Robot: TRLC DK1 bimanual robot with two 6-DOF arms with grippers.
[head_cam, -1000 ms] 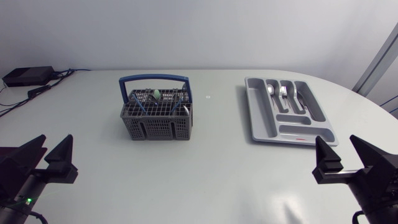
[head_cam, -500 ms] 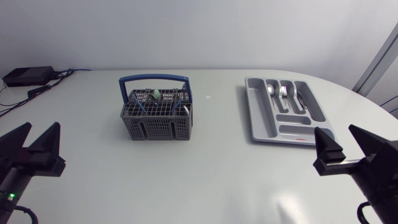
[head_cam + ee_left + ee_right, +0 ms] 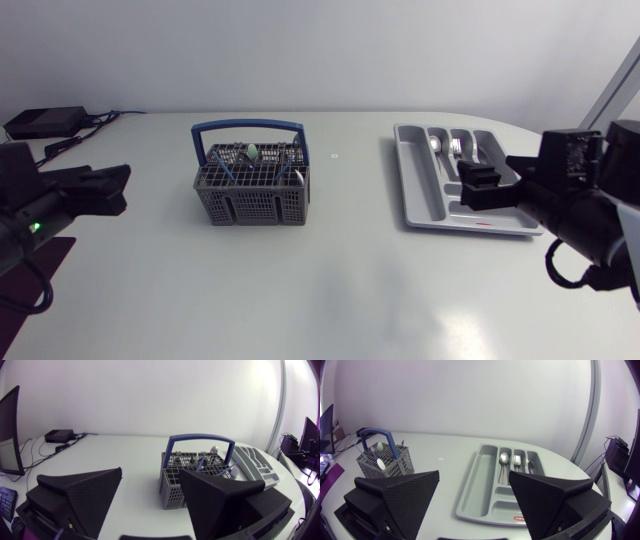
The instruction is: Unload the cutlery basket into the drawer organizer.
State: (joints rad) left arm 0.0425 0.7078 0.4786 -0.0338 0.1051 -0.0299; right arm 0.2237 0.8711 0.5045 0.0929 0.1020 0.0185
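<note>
The grey cutlery basket [image 3: 250, 190] with a blue handle [image 3: 250, 127] stands left of the table's middle and holds several utensils, one with a green end [image 3: 254, 151]. The grey drawer organizer [image 3: 428, 190] lies to the right, with a spoon [image 3: 436, 146] and a fork [image 3: 456, 149] in its far slots. My left gripper [image 3: 118, 186] hangs open at the left, well apart from the basket [image 3: 172, 487]. My right gripper [image 3: 468, 188] is open over the organizer's [image 3: 482, 477] near end. Both hold nothing.
A black box [image 3: 42, 121] with cables sits at the table's far left corner. A small mark [image 3: 334, 156] lies on the bare white tabletop between basket and organizer. The rounded table edge runs close behind the organizer.
Both arms have risen from the front corners and swung inward. The left gripper now points at the basket and the right one has come over the organizer. Basket and organizer have not moved.
</note>
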